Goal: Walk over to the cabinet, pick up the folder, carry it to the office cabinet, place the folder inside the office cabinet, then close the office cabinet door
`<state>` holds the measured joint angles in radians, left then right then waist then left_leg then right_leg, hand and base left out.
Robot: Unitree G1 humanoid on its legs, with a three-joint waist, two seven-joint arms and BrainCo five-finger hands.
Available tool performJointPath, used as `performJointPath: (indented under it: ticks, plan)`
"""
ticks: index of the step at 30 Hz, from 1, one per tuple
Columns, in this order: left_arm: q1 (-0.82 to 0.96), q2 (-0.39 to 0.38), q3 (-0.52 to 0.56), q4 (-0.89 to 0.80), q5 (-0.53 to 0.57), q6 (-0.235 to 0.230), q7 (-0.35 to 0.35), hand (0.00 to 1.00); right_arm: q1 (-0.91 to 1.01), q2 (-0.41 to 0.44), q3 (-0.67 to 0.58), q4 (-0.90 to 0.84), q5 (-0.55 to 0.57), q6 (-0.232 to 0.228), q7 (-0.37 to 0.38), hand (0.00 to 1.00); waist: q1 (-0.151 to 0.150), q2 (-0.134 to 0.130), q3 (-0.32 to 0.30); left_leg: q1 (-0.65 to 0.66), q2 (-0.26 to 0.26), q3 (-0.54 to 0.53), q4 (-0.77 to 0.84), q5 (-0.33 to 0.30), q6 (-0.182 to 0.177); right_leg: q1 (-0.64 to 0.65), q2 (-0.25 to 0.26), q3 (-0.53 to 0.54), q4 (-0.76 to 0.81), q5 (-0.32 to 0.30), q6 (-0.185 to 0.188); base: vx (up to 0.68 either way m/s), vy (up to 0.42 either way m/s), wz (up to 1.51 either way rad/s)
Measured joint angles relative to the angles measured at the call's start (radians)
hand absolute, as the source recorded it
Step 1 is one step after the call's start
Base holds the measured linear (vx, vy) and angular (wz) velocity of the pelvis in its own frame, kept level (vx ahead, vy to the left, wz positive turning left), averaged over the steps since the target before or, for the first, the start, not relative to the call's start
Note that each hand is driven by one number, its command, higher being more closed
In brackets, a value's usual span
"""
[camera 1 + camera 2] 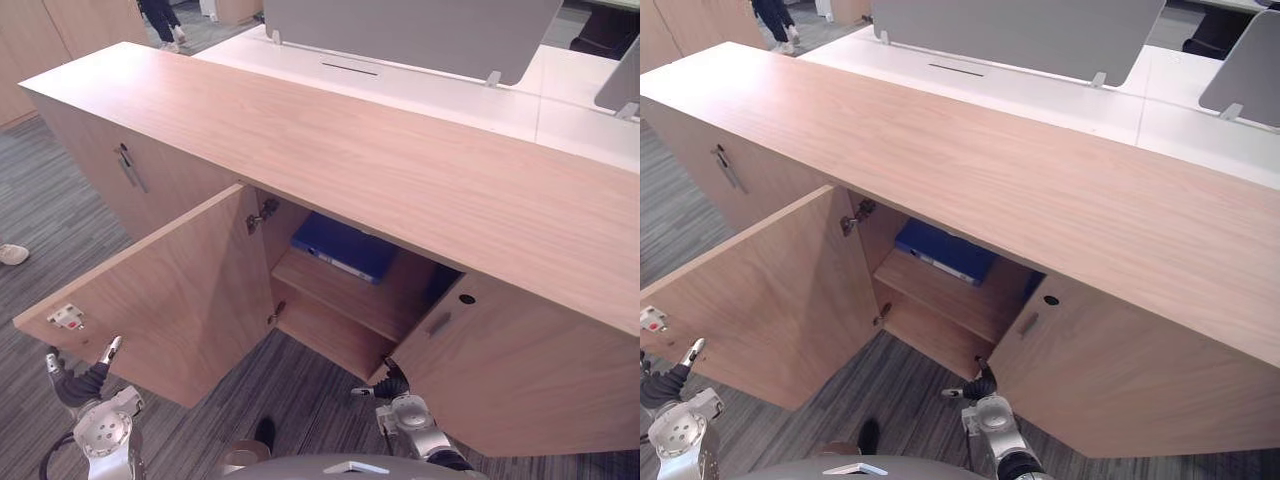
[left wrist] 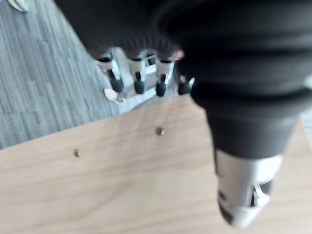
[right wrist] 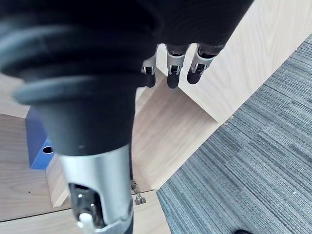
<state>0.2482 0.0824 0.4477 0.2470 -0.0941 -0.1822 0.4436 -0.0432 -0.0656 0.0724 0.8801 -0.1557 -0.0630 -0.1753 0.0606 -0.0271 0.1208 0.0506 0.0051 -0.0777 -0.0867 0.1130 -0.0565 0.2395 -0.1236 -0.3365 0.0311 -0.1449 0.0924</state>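
A blue folder (image 1: 345, 245) lies flat on the upper shelf inside the long wooden office cabinet (image 1: 350, 150), whose left door stands wide open. The left door (image 1: 170, 300) swings out towards me, and the right door (image 1: 510, 370) is shut at the lower right. My left hand (image 1: 85, 385) is low beside the left door's outer edge, open and holding nothing; its fingers (image 2: 139, 80) show relaxed over the door panel. My right hand (image 1: 393, 385) hovers in front of the lower shelf near the right door, open and holding nothing, with the folder (image 3: 36, 141) a short way beyond its fingers (image 3: 173, 68).
A closed cabinet door with a metal handle (image 1: 128, 165) is further left. Behind the cabinet stands a white desk (image 1: 560, 110) with grey screens. A person's legs (image 1: 160, 20) show at the far top left and a white shoe (image 1: 12, 254) at the left edge. Grey carpet covers the floor.
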Motion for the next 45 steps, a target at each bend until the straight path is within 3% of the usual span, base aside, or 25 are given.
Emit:
performJointPath:
  ticks: [28,45]
  plan:
    - [-0.022,-0.012,0.124,-0.082,-0.044,-0.025,0.059,0.00,0.002,0.016,-0.007,0.000,-0.008,0.001,-0.004,0.00,-0.004,-0.015,0.004,0.007,0.007,0.021,-0.001,-0.009,-0.004,-0.001,0.008,0.024,-0.009,0.003,-0.005,0.00,-0.011,-0.02]
    - [-0.018,-0.014,0.077,-0.076,-0.052,-0.025,0.024,0.00,0.004,0.017,-0.012,0.000,-0.009,0.001,-0.002,0.00,-0.004,-0.021,0.003,0.015,0.009,0.029,-0.001,-0.013,-0.007,0.002,0.008,0.032,-0.009,0.003,-0.005,0.00,-0.004,-0.01]
